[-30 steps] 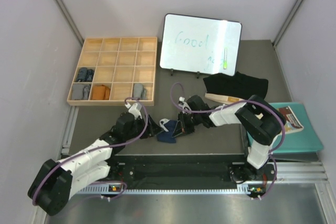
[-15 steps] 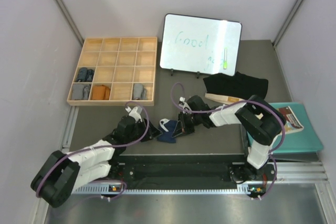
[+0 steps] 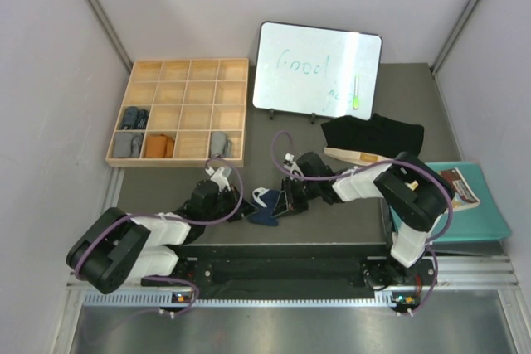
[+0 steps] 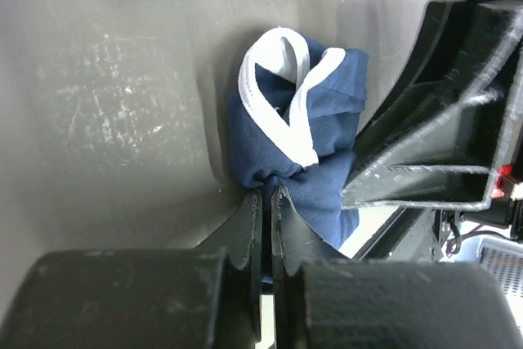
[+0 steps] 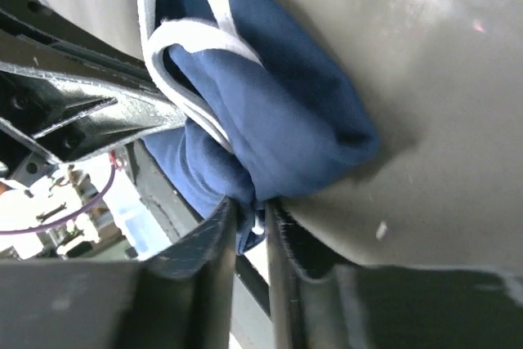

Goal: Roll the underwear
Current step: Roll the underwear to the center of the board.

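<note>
The navy underwear with white trim lies bunched near the table's front edge, between both grippers. My left gripper is shut, pinching the bundle's left end; the wrist view shows the navy cloth squeezed at the tips. From the right, my right gripper holds a fold of the same cloth between its jaws, which stand only slightly apart. The black underwear with beige waistband lies at the back right, untouched.
A wooden compartment tray at the back left holds rolled grey cloths and an orange one. A whiteboard stands at the back. A teal book lies at the right edge.
My left arm has moved slightly right and lowered, and its gripper has closed on the navy underwear's left end. The right gripper stays in place, its jaws a little looser.
</note>
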`<action>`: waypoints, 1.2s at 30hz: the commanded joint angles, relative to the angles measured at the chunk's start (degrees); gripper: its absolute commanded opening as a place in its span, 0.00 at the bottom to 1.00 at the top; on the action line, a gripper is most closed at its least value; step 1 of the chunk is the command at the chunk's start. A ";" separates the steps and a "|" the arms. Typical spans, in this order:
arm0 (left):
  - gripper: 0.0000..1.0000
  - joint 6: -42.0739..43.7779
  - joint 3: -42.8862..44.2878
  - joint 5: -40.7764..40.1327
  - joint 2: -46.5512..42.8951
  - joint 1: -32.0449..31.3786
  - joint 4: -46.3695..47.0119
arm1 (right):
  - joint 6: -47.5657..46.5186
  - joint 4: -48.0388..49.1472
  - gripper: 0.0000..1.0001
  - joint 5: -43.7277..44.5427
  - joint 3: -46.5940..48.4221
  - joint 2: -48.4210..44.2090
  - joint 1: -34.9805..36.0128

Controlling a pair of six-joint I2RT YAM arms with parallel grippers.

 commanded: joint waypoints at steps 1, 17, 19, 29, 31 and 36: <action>0.00 4.66 5.38 0.12 -1.43 -0.18 -12.09 | -6.69 -9.83 0.28 10.66 -1.44 -6.76 0.97; 0.00 13.19 21.02 11.61 11.83 0.96 -36.37 | -34.21 -10.46 0.56 58.71 1.90 -20.95 31.10; 0.00 13.63 21.64 12.15 13.06 0.96 -37.08 | -37.19 -10.46 0.56 61.10 2.95 -18.31 34.00; 0.00 15.39 24.28 12.41 14.30 1.14 -40.15 | -42.13 -7.91 0.51 64.28 4.54 -10.40 38.76; 0.00 15.48 24.37 12.50 14.47 1.14 -40.33 | -42.13 -7.74 0.45 63.93 4.62 -9.87 38.76; 0.00 15.92 24.37 12.85 14.39 1.14 -40.59 | -41.51 -7.47 0.35 62.70 4.36 -6.62 38.94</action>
